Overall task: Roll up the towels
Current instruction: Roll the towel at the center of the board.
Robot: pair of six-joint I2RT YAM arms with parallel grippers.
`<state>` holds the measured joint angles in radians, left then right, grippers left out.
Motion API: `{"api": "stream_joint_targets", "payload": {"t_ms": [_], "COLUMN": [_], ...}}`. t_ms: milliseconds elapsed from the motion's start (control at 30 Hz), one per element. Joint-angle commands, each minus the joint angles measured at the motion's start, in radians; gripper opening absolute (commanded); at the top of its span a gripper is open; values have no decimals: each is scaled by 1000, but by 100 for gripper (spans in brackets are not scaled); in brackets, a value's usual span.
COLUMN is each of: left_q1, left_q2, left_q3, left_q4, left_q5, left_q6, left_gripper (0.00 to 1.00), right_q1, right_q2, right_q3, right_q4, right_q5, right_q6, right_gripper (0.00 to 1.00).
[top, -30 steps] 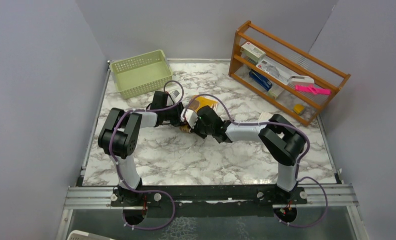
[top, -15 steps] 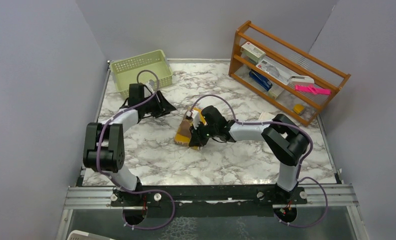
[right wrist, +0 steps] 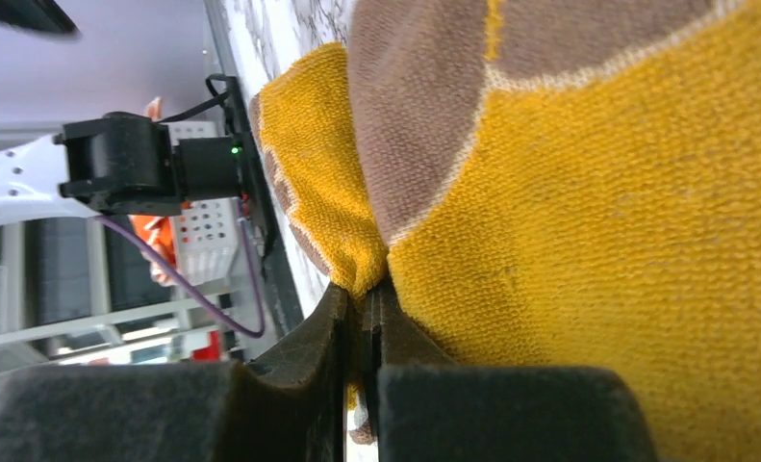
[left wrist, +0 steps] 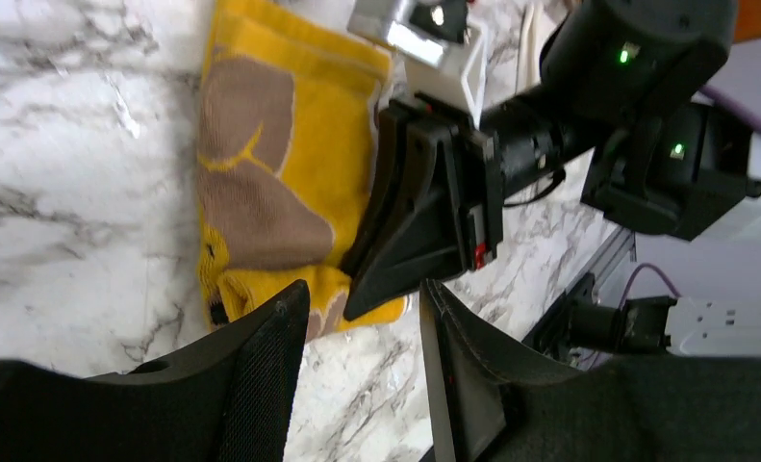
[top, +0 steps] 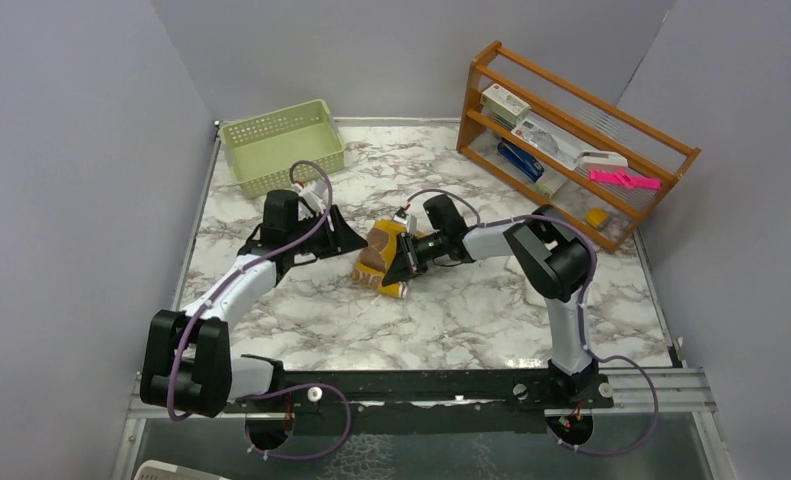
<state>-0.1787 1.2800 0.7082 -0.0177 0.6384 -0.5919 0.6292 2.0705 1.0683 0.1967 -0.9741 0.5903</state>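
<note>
Pinching one edge of the yellow towel in my right claw, I see it lies on the table, long axis near-to-far, with my half-parted, empty left claw just on its left.

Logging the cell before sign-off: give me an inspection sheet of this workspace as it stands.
Surface: white-grey marble-pattern tabletop.
Job's things: mustard-yellow cloth towel with tan patches, bunched mid-table; another, pale and folded, at the right of the table.
Clutter: pale green plastic basket and orange wooden rack holding small items, both at the back.
Grippers: left gripper jaws apart, empty; right gripper jaws shut on the towel's edge.
Cables: purple cables run along both arms.
Surroundings: plain grey walls.
</note>
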Motion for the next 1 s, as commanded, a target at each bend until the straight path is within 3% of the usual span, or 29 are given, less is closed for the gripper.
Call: {"api": "stream_joint_targets", "payload": {"t_ms": [0,267,500,900,967], "left_q1": [-22,-39,-83,-87,-87], "left_q2": [-37,54,138,315,334], "left_q3": [-83,-197,-198,-181,-199], "left_q4": [67,257,343,371,371], "left_q5": [21,92,91,-13,-29], "left_q6": [-36,-118,-152,-124,-117], "left_gripper": [49,49,49,48,48], "right_q1": [-13,-43,-52,-56,-56], "right_q2": [57,159,184,162,137], "right_q3": [48,55,61,77,82], "right_q4": [-27,-24,-4,-86,-124], "right_q5": [-91,-105,-94,-17,21], "right_q6": [118,242,297,248,200], "right_gripper": [1,1,1,1,6]}}
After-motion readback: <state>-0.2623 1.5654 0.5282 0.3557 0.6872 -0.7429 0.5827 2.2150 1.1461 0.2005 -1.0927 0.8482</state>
